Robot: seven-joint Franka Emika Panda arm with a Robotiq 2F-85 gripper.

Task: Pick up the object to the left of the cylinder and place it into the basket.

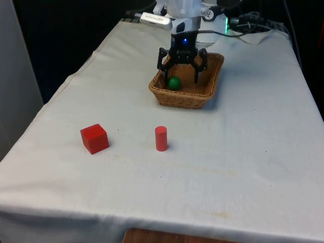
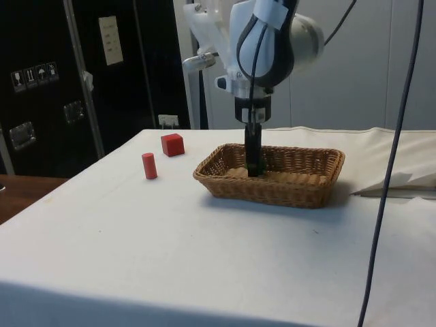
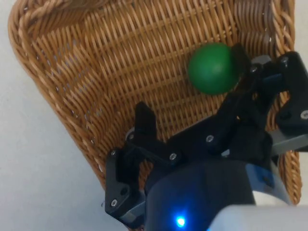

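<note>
A green ball (image 1: 174, 83) lies on the floor of the wicker basket (image 1: 208, 91), toward the front view's left. My gripper (image 1: 180, 76) hangs low inside the basket, open, with the ball between its spread fingers and close to one fingertip (image 3: 239, 52). Nothing is gripped. In the wrist view the ball (image 3: 213, 69) rests on the weave beside my gripper (image 3: 191, 84). From the side, my gripper (image 2: 253, 167) reaches down into the basket (image 2: 300, 194). A red cylinder (image 1: 161, 138) stands upright on the cloth, and a red cube (image 1: 94, 138) sits to its left in the front view.
The basket stands at the far middle of the table. The cube (image 2: 173, 144) and cylinder (image 2: 149, 165) sit apart from it on the open white cloth. Cables (image 1: 253, 25) lie at the table's far right corner.
</note>
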